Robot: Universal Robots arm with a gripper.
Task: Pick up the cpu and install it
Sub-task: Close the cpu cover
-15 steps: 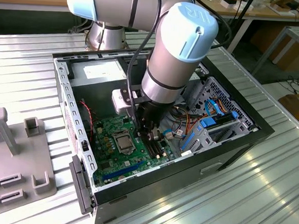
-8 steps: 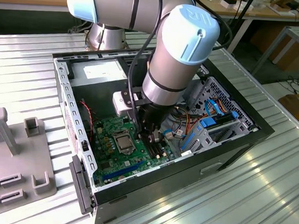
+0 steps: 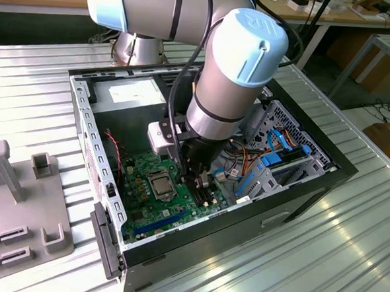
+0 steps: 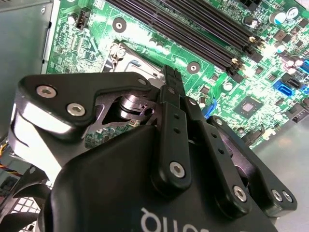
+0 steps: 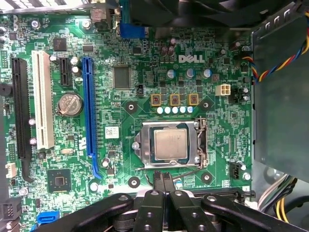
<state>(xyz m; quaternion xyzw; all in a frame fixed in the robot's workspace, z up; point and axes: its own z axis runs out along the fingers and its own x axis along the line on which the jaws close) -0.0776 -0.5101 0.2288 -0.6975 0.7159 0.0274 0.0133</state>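
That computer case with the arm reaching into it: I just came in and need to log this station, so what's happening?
A robot arm reaches down into an open computer case, its gripper hanging just above the green motherboard. The fingers are together and hold nothing. The cpu already lies in the socket frame, right beside the fingertips. The gripper does not appear to touch the cpu.

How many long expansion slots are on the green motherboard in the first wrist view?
3: a long black slot at the board's edge, a white slot beside it, and a blue slot nearest the CPU socket. A short black slot is not counted.
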